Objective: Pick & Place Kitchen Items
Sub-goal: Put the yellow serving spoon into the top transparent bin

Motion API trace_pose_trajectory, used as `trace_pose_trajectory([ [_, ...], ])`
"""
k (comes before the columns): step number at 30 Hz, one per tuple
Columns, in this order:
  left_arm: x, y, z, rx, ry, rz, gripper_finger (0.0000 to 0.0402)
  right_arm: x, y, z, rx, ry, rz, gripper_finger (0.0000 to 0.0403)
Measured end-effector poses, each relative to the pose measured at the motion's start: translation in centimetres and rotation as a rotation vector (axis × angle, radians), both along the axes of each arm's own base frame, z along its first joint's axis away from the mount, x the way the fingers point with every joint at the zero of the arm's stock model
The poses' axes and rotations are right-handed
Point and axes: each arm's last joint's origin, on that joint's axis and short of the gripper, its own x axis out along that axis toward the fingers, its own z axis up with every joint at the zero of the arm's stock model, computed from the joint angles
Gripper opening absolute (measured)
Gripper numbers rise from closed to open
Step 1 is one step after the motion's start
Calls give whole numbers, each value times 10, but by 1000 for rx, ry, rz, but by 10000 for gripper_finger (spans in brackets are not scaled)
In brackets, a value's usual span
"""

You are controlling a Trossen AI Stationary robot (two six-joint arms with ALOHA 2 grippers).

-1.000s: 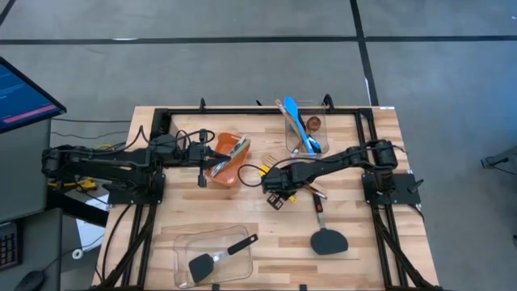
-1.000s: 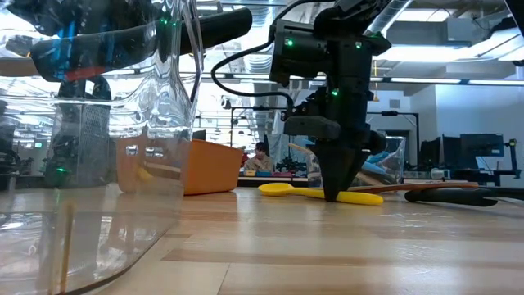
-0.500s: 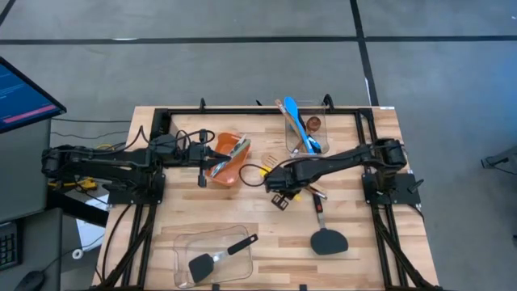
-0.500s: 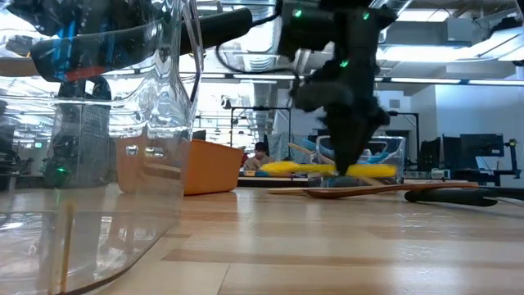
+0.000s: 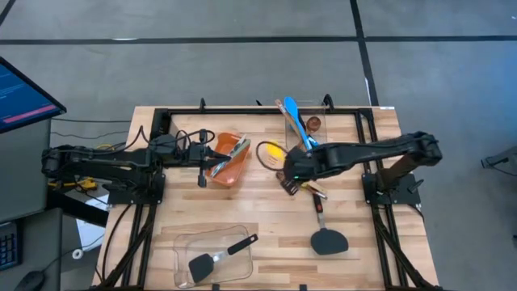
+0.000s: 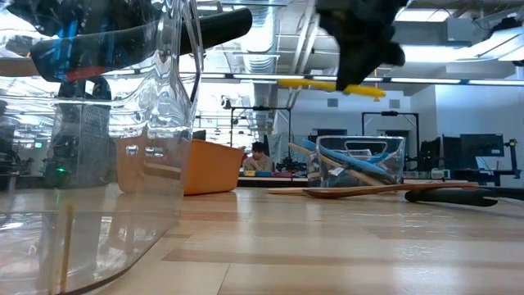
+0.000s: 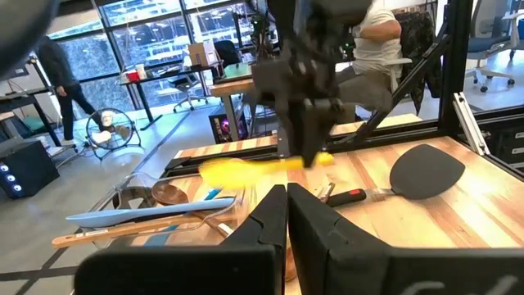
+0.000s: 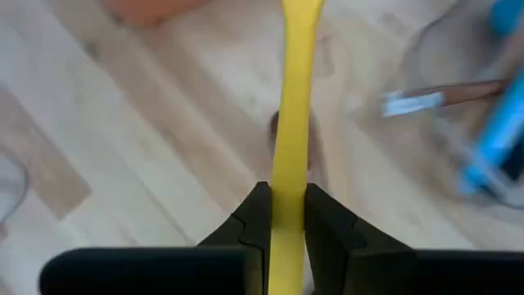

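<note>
Right gripper (image 8: 282, 215) jaws clamp the yellow spoon (image 8: 293, 98) aloft; left jaws together; a black spatula (image 5: 325, 239) seemingly awaits on the worktop (image 5: 371, 259).

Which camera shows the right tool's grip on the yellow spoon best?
The right wrist view: the yellow spoon runs between the right tool fingers. The high view shows mainly its bowl, the low view the spoon lifted, and the left wrist view a blur.

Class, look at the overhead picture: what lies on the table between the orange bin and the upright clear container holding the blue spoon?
In the high view, the yellow spoon, held aloft by the right gripper.
</note>
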Motion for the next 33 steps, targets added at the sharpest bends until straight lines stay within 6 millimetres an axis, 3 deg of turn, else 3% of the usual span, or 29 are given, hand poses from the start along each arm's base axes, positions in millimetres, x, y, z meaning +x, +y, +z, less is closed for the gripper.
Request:
trace_pose_trajectory([
  [8, 0, 0, 0, 0, 0, 0, 1, -34, -12, 35, -196, -72, -115, 41],
  [15, 0, 0, 0, 0, 0, 0, 1, -45, -33, 51, -421, -137, -265, 41],
  [24, 0, 0, 0, 0, -1, 0, 1, -40, -76, 43, -411, -70, -338, 41],
  [33, 0, 0, 0, -3, -1, 0, 1, -47, -109, 22, -342, 12, -362, 41],
])
